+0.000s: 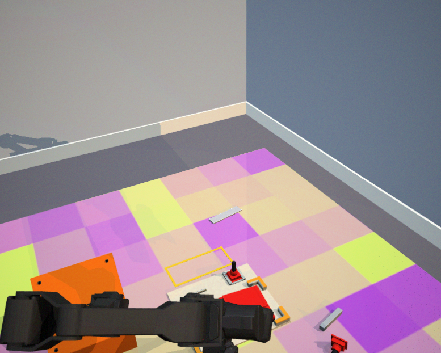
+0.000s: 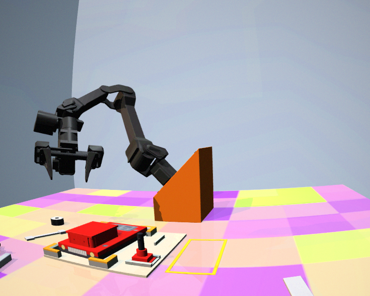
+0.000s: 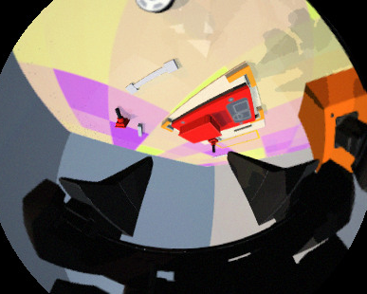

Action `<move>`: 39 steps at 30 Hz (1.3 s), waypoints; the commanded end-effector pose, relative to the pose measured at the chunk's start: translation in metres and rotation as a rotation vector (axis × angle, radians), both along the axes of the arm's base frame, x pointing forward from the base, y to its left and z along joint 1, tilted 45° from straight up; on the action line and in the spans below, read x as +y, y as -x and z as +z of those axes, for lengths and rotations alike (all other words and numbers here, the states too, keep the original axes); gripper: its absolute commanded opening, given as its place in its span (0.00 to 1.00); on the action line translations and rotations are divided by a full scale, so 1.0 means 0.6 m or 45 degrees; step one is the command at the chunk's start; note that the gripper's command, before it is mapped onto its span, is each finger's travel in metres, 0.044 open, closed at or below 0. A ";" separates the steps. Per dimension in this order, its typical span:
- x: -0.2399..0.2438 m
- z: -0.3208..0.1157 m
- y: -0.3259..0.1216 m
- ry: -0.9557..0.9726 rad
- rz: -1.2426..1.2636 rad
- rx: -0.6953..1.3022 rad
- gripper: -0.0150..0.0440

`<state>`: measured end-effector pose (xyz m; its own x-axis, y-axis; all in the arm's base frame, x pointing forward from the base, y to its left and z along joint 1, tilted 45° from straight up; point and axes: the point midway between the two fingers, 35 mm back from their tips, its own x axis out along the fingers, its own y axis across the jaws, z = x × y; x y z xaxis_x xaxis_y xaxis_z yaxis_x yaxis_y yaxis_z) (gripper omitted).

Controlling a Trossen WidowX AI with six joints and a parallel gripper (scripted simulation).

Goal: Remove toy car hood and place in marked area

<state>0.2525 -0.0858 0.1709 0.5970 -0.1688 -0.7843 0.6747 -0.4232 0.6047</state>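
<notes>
The red toy car (image 2: 92, 238) (image 1: 247, 298) (image 3: 206, 124) sits on a white board (image 2: 167, 244) (image 1: 209, 282) between orange corner brackets. It has a raised red block on top and a grey panel on its flat part. I cannot make out the hood's seam. My gripper (image 2: 68, 179) (image 3: 191, 157) is open and empty. It hangs high in the air above and behind the car, fingers pointing down, touching nothing. In the top view the arm hides it. The marked area is a yellow outline (image 2: 188, 272) (image 1: 193, 258) on the table beside the board, with nothing inside it.
A red and black lever block (image 2: 142, 251) (image 1: 234, 274) stands on the board near the outline. The orange wedge (image 2: 188, 188) (image 1: 80, 277) (image 3: 329, 109) holds the arm's base. Around lie a black ring (image 2: 56, 220), a thin grey tool (image 2: 45, 235) (image 3: 154, 76), a grey bar (image 1: 331, 318), a red piece (image 1: 338, 343) and a white strip (image 1: 225, 214).
</notes>
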 end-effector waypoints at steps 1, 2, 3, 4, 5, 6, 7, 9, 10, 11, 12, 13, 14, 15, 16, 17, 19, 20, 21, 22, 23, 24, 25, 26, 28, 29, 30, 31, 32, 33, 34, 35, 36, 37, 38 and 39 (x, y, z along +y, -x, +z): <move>0.015 -0.039 -0.041 0.315 0.388 0.373 1.00; 0.020 -0.046 -0.048 0.367 0.460 0.433 1.00; 0.025 -0.053 -0.055 0.419 0.532 0.494 1.00; 0.028 -0.059 -0.060 0.470 0.604 0.554 1.00; 0.032 -0.066 -0.066 0.523 0.680 0.617 1.00; 0.036 -0.072 -0.071 0.576 0.757 0.680 1.00; 0.039 -0.079 -0.076 0.630 0.838 0.746 1.00; 0.046 -0.091 -0.085 0.738 1.006 0.880 1.00; 0.050 -0.097 -0.090 0.791 1.092 0.947 1.00; 0.054 -0.103 -0.095 0.844 1.180 1.015 1.00; 0.058 -0.109 -0.100 0.896 1.269 1.083 1.00; 0.063 -0.115 -0.105 0.947 1.360 1.151 1.00; 0.068 -0.121 -0.110 0.998 1.451 1.220 1.00; 0.074 -0.127 -0.115 1.048 1.544 1.290 1.00; 0.079 -0.132 -0.120 1.097 1.637 1.360 1.00; 0.086 -0.138 -0.125 1.145 1.731 1.431 1.00; 0.099 -0.150 -0.135 1.240 1.922 1.575 1.00; 0.105 -0.154 -0.139 1.275 1.997 1.632 1.00; 0.108 -0.157 -0.141 1.296 2.042 1.667 1.00; 0.109 -0.158 -0.142 1.303 2.057 1.679 1.00; 0.109 -0.158 -0.142 1.303 2.057 1.679 1.00; 0.109 -0.158 -0.142 1.303 2.057 1.679 1.00; 0.109 -0.158 -0.142 1.303 2.057 1.679 1.00; 0.109 -0.158 -0.142 1.303 2.057 1.679 1.00; 0.109 -0.158 -0.142 1.303 2.057 1.679 1.00; 0.109 -0.158 -0.142 1.303 2.057 1.679 1.00; 0.109 -0.158 -0.142 1.303 2.057 1.679 1.00; 0.109 -0.158 -0.142 1.303 2.057 1.679 1.00; 0.109 -0.158 -0.142 1.303 2.057 1.679 1.00; 0.109 -0.158 -0.142 1.303 2.057 1.679 1.00; 0.109 -0.158 -0.142 1.303 2.057 1.679 1.00; 0.109 -0.158 -0.142 1.303 2.057 1.679 1.00; 0.109 -0.158 -0.142 1.303 2.057 1.679 1.00; 0.108 -0.159 -0.142 1.303 2.057 1.679 1.00; 0.108 -0.159 -0.142 1.303 2.057 1.679 1.00; 0.107 -0.160 -0.142 1.303 2.057 1.679 1.00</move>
<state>0.3362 -0.0207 0.0770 0.0252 -0.6931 -0.7204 0.1017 0.7187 -0.6879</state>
